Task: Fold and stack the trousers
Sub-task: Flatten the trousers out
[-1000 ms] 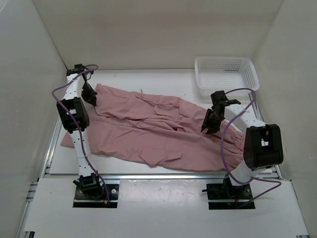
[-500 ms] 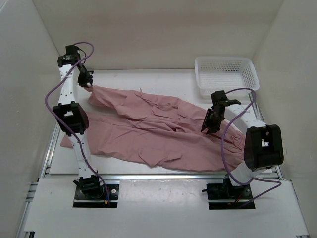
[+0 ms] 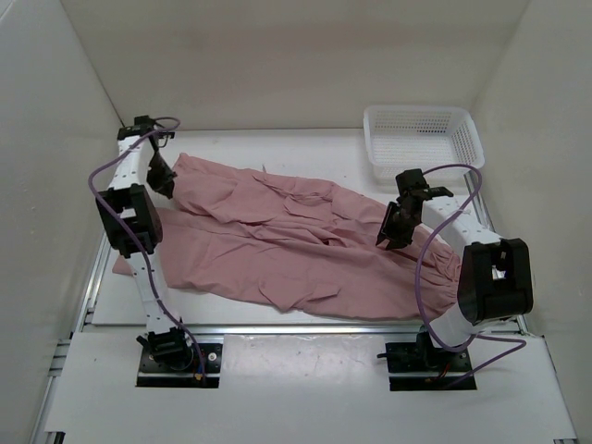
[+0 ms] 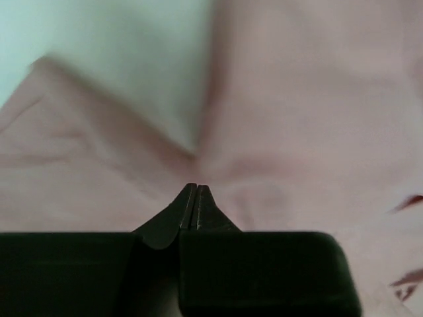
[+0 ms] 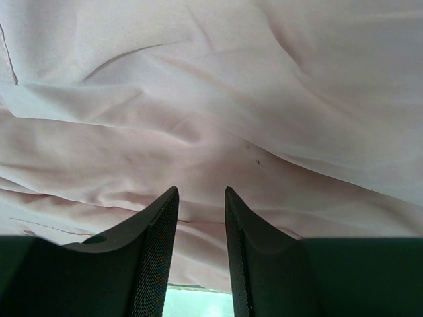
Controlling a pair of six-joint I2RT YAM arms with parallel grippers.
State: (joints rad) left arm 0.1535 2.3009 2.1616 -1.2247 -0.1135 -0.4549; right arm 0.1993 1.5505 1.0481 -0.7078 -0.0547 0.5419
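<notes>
Lying spread and wrinkled across the table [image 3: 277, 141], the trousers [image 3: 277, 245] are seen wholly unfolded; every fold and the stacking are judged outstanding. The left gripper [image 3: 164, 183] is reached far out and closed on their far-left edge, apparently pinching cloth. The right gripper [image 3: 385, 238] is poised part-open above them, holding nothing.

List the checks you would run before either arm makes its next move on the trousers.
1. Left pincer shut: ok.
2. Trousers caught in it: cannot tell.
3. Right pincer open over the trousers: ok.
4. Trousers folded: not ok, spread out and wrinkled.
5. White mesh basket apart from the trousers: ok.
</notes>
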